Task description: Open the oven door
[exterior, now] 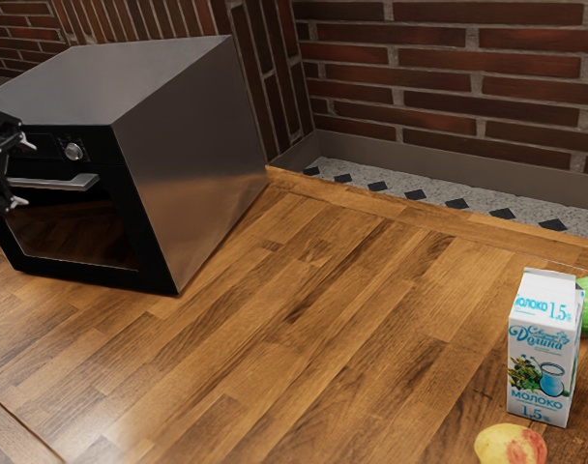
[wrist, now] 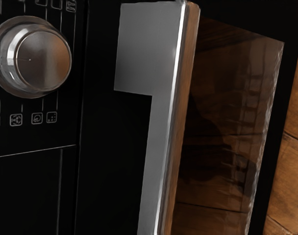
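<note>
While the black end effector (exterior: 21, 175) hovers, fingers apart, by the silver bar handle (wrist: 156, 147) of the steel-sided oven (exterior: 192, 145) near the brown wooden surface (exterior: 304, 338)'s wall-side edge, an off-centre grip could slip when pulling.

from high and well back, the exterior view slants down toward the brick wall (exterior: 439, 77); the wrist view, rolled sideways, faces the oven door (wrist: 110, 156) close up. both share its handle (wrist: 134, 54) and the knob (wrist: 43, 61).
</note>
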Controlling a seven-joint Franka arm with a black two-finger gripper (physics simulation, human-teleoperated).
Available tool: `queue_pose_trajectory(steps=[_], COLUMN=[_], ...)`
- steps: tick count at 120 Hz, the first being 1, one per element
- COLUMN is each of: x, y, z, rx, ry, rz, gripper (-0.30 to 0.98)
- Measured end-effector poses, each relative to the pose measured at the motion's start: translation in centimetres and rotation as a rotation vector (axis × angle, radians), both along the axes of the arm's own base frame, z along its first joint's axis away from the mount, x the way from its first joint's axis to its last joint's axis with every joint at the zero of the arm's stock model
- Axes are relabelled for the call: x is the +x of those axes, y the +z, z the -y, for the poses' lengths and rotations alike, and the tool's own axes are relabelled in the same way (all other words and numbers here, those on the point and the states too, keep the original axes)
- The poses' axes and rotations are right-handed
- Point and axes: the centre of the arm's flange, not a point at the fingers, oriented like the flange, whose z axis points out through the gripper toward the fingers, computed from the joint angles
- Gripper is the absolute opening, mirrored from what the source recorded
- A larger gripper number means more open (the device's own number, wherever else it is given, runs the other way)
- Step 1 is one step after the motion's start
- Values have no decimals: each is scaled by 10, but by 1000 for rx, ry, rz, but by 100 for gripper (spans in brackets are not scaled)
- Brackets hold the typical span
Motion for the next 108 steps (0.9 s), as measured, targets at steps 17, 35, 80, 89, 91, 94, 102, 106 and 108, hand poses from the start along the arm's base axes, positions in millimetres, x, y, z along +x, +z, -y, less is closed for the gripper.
queue_pose_trajectory(steps=[17,35,80,89,91,94,102,106,108], x=[-2,-4,-7,0,1,3,4,4,3], y=[-7,-12,2,-2,-3,-4,-7,-7,-7], z=[2,5,25,33,34,35,35,35,34], rx=[-7,-11,-26,-37,-39,-42,-48,-49,-50], ry=[-15,-28,-70,-93,-96,-100,-105,-105,-105], rz=[-23,-42,-34,-41,-43,-45,-49,-50,-50], gripper=[69,69,69,69,69,69,69,69,69])
